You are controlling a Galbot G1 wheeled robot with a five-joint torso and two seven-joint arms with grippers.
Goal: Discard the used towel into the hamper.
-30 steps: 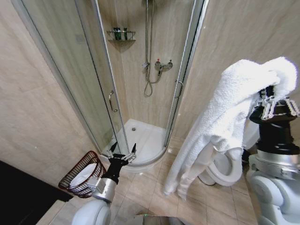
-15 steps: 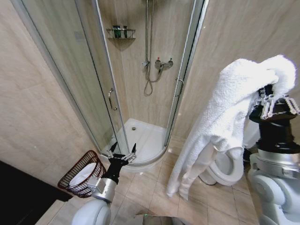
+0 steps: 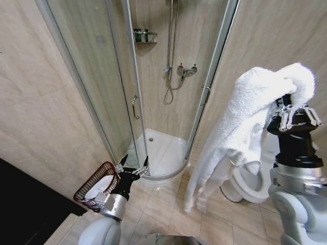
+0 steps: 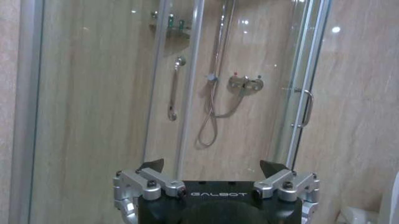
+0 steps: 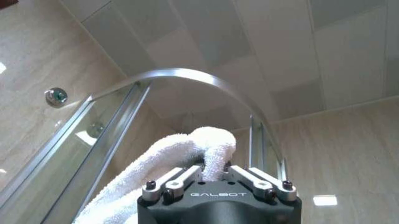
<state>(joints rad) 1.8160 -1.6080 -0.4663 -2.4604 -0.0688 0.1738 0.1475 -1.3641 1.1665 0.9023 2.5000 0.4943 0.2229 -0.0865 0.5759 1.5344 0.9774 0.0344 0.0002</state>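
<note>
The hamper holds white cloth; right hand grips the towel, left hand spread wide.

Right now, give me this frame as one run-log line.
right end effector: holds towel raised | left end effector: open, idle | hamper: floor, left

Hamper on tiled floor

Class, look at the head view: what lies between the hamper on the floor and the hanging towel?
In the head view, the open left gripper stands beside the hamper; then bare floor tiles and the shower tray's curved edge reach the towel.
</note>
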